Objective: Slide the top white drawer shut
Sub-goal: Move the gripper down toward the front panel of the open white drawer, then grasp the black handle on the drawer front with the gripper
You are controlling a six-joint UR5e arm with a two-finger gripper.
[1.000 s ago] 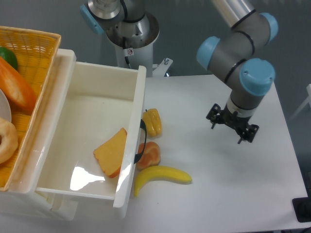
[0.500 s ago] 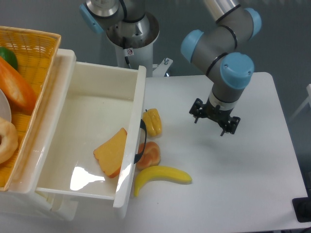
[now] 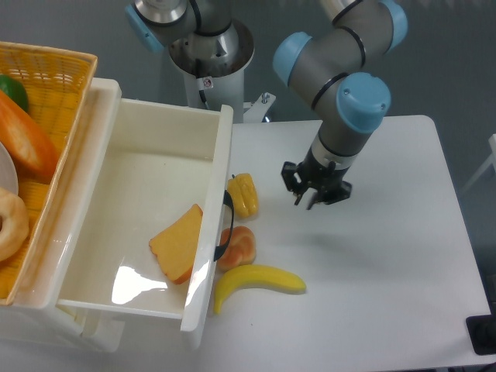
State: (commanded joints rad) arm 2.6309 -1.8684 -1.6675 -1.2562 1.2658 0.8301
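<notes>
One step was in hand, the approach: your pincer hung empty, slightly parted, over mid-bench, while the top white drawer stood fully pulled out along the left edge, so you next needed contact on its front panel.

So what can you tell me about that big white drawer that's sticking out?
The top white drawer is a deep, glossy white plastic tray, pulled well out of its cabinet toward the table. Its front panel carries a black curved handle. Inside lies one orange wedge, like a slice of bread or cheese, leaning toward the front wall; the rest of the floor is bare and reflects light. Just outside the front sit a yellow pepper, a bread roll and a banana. The gripper hangs apart from it.
</notes>
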